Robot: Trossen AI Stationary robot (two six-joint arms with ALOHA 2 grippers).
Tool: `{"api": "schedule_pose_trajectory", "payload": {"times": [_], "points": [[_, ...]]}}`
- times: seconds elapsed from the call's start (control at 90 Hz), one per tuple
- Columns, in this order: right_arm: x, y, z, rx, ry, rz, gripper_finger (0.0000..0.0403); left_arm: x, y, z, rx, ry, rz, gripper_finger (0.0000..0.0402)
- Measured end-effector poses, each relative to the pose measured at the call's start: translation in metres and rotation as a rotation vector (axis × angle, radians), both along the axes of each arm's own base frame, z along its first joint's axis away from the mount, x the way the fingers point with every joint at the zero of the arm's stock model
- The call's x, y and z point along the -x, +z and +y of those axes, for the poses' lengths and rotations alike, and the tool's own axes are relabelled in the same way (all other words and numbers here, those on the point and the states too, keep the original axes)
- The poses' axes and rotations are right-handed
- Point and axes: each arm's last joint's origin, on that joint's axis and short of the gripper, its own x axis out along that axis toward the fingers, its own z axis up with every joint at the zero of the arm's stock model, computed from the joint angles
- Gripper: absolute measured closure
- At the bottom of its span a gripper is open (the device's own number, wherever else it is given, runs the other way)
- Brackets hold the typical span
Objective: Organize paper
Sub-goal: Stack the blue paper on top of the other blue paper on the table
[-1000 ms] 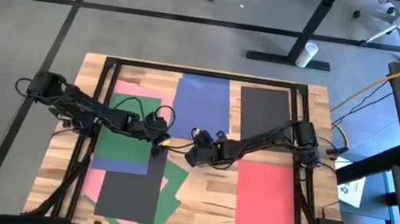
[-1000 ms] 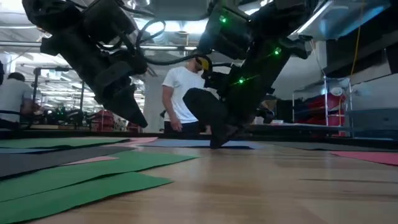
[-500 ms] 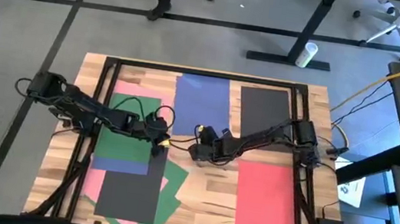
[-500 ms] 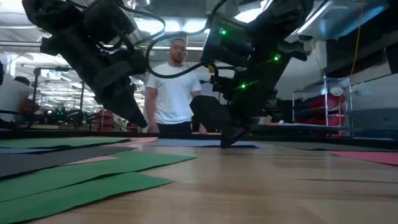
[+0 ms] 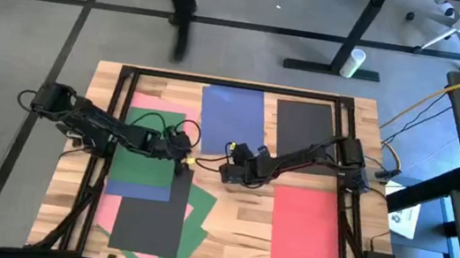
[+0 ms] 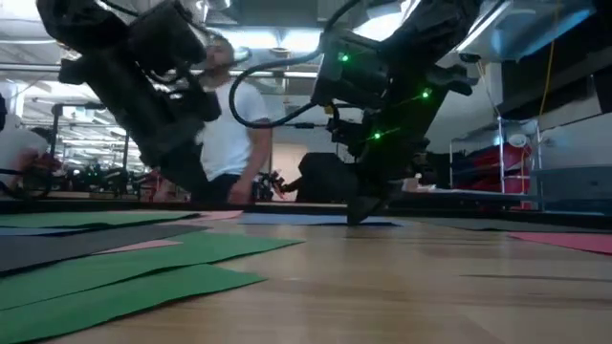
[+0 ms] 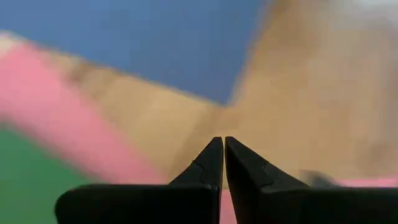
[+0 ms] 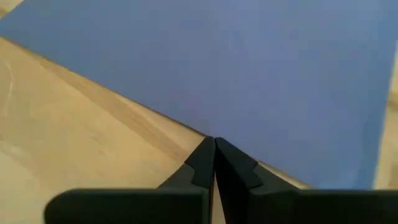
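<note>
I see the right gripper (image 5: 226, 172) pressed closed, holding nothing, low over bare table (image 5: 241, 215) just beside the near edge of the blue sheet (image 5: 232, 118). The left gripper (image 5: 181, 165) is closed and empty too (left of that sheet), over the heap: green (image 5: 150, 141), black (image 5: 150, 215), pink (image 5: 107, 206). Black (image 5: 305, 127) and red (image 5: 307, 227) lie right

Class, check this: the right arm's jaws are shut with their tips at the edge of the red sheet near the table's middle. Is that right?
Not quite. The sheet is blue, not red. The right wrist view shows the right gripper with its jaws shut and their tips at the edge of the blue sheet. In the high view the red sheet lies apart, nearer the table's front right.
</note>
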Motion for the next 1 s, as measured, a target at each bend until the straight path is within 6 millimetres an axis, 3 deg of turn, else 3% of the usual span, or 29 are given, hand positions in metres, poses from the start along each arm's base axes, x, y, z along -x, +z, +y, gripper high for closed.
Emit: {"api": "schedule_pose_trajectory", "payload": {"times": [0.156, 0.378, 0.633, 0.856, 1.0], "points": [[0.005, 0.025, 0.022, 0.045, 0.049, -0.071, 0.0403, -0.001, -0.006, 0.028, -0.004, 0.116, 0.002, 0.0402], [0.012, 0.046, 0.043, 0.084, 0.102, -0.129, 0.0403, -0.005, -0.012, 0.062, -0.002, 0.214, -0.041, 0.0402], [0.013, 0.047, 0.044, 0.091, 0.112, -0.125, 0.0403, -0.020, -0.019, 0.082, 0.022, 0.213, -0.036, 0.0402], [0.013, 0.047, 0.044, 0.091, 0.113, -0.124, 0.0403, -0.049, -0.023, 0.091, 0.010, 0.170, -0.003, 0.0402], [0.014, 0.047, 0.045, 0.088, 0.117, -0.111, 0.0403, -0.053, -0.027, 0.092, 0.000, 0.182, 0.034, 0.0402]]}}
